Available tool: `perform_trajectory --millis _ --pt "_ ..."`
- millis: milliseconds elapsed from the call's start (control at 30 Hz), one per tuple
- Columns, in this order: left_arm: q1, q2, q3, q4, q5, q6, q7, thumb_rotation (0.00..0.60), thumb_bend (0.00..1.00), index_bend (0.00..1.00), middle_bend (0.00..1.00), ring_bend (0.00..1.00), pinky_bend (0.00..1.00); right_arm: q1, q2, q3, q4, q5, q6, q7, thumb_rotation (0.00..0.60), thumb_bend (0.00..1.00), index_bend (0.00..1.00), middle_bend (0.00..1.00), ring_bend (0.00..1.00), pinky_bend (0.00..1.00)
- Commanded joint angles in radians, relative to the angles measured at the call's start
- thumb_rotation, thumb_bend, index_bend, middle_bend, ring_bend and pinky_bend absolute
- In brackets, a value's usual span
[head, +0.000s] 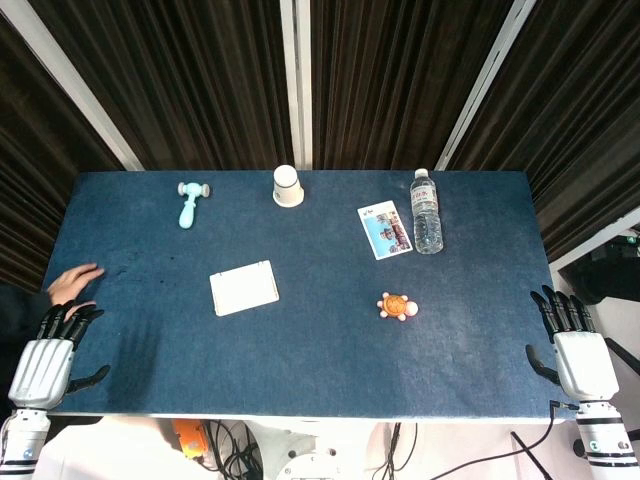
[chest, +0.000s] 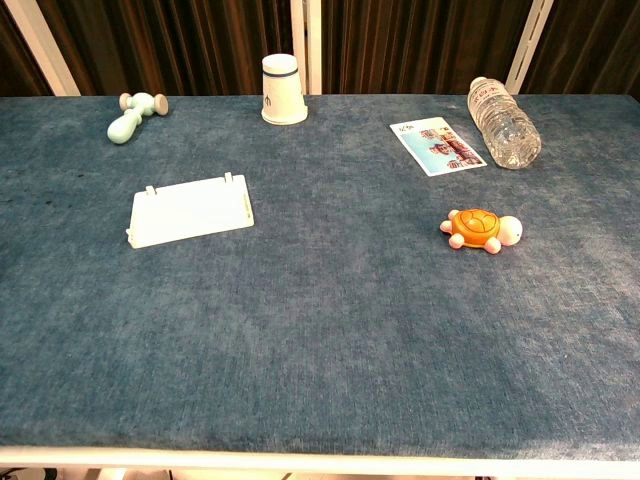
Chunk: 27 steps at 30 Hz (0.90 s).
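1. We see our left hand (head: 50, 355) at the table's (head: 330, 370) near left corner, fingers apart and holding nothing; a person's hand (head: 74, 283) rests on the cloth just beyond it.
2. Our right hand (head: 573, 345) hangs off the near right edge, fingers spread, empty.
3. Mid-table lie a white flat case (head: 244, 287) and an orange toy turtle (head: 397, 306), well apart.
4. Farthest: a toy hammer (head: 189, 203), an upturned paper cup (head: 288, 186), a card (head: 385, 229) just beside a lying water bottle (head: 427, 211).
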Motion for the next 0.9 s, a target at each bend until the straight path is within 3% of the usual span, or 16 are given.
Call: perform_trajectory --millis 33,467,900 --pt "0.000 -0.001 0.000 0.002 0.001 0.001 -0.001 0.600 0.14 0.19 0.14 0.00 0.04 -0.001 -0.001 0.000 0.002 0.002 0.000 0.002 0.600 0.30 0.00 0.00 0.00 0.00" --pt "0.000 0.004 0.000 0.005 0.000 0.000 -0.004 0.600 0.14 0.19 0.14 0.00 0.03 0.024 0.003 0.005 -0.008 0.024 -0.052 -0.030 0.600 0.29 0.00 0.05 0.00 0.00" --pt "-0.017 -0.001 0.003 0.023 -0.008 -0.038 -0.025 0.600 0.14 0.19 0.14 0.00 0.03 0.214 -0.014 0.076 -0.132 0.081 -0.277 -0.286 0.600 0.29 0.00 0.06 0.00 0.00"
